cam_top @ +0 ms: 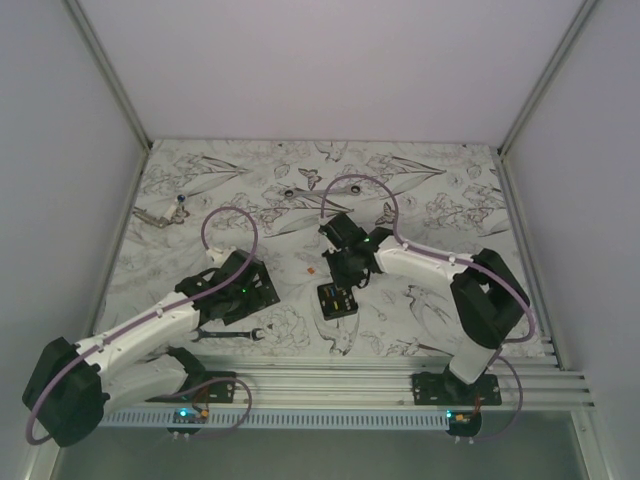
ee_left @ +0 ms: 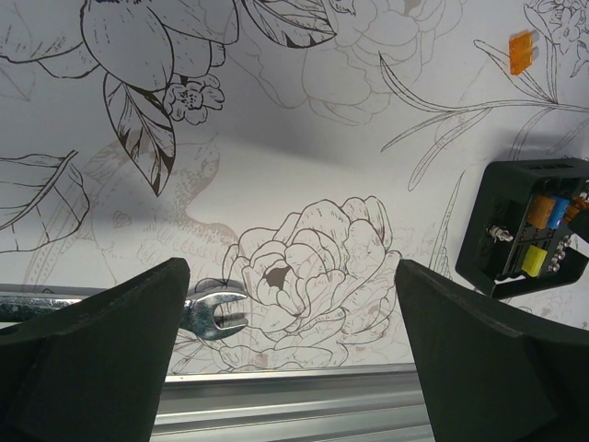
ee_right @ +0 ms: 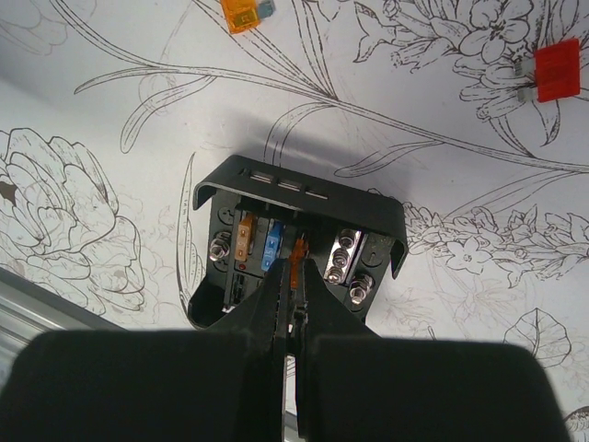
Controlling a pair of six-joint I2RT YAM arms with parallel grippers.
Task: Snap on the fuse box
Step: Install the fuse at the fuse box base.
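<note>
The fuse box (cam_top: 337, 301) is a small black open square box on the flowered table, with orange, blue and yellow fuses inside. My right gripper (cam_top: 341, 272) hangs just over it. In the right wrist view the right gripper (ee_right: 294, 279) is shut on a small orange fuse (ee_right: 296, 260), held upright over the fuse box (ee_right: 304, 198) beside a blue fuse (ee_right: 271, 247). My left gripper (ee_left: 290, 287) stands wide open and holds nothing, well left of the fuse box (ee_left: 502, 230).
A wrench (ee_left: 216, 311) lies under the left gripper near the aluminium rail (ee_left: 294, 405). A loose orange fuse (ee_right: 241, 14) and a red fuse (ee_right: 557, 69) lie beyond the box. A second wrench (cam_top: 158, 215) rests at the back, near the middle.
</note>
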